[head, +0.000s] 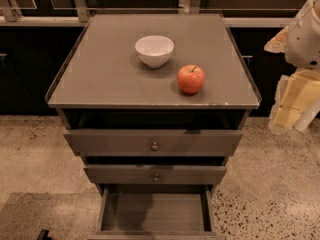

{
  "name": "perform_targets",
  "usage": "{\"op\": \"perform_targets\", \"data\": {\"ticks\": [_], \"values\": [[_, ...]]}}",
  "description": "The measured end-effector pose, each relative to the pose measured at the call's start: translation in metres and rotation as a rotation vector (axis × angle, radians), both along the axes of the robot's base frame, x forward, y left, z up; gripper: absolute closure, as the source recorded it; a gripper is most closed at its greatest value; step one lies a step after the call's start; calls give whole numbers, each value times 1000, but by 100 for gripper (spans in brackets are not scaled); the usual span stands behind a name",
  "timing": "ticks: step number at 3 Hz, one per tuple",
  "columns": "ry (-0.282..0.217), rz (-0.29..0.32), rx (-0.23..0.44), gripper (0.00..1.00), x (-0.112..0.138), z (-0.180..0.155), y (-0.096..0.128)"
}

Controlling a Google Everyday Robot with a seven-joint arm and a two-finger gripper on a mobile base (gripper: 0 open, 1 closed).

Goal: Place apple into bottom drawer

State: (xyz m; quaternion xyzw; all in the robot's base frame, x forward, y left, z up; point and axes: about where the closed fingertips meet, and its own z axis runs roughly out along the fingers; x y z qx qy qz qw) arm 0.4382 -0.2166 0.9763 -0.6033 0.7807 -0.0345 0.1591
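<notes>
**Logging apple on bench, bottom drawer pulled out**

We note the apple [191, 79] sitting on the bench [100, 79], right of centre and near the front edge, stem pointing up. The white bowl [154, 50] stands behind it to the left, near but not touching. Below the bench, the bottom drawer [155, 213] is pulled out, its plank floor in plain view. The two upper drawers [200, 143] stand only slightly out, each with a small brass knob [154, 146]. The pincer [294, 106] hangs at the right edge of view, beside the cabinet, off the bench and well apart from the apple. We cannot tell whether it is wide or narrow.
</notes>
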Motion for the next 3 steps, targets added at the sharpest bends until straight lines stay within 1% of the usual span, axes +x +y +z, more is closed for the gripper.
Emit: {"op": "perform_targets", "data": {"ticks": [1,2,3], "values": [[0,0,0,0,0,0,0],[-30,-10,34,0,3,2,1],[-89,17,178,0,38,-1,12]]}}
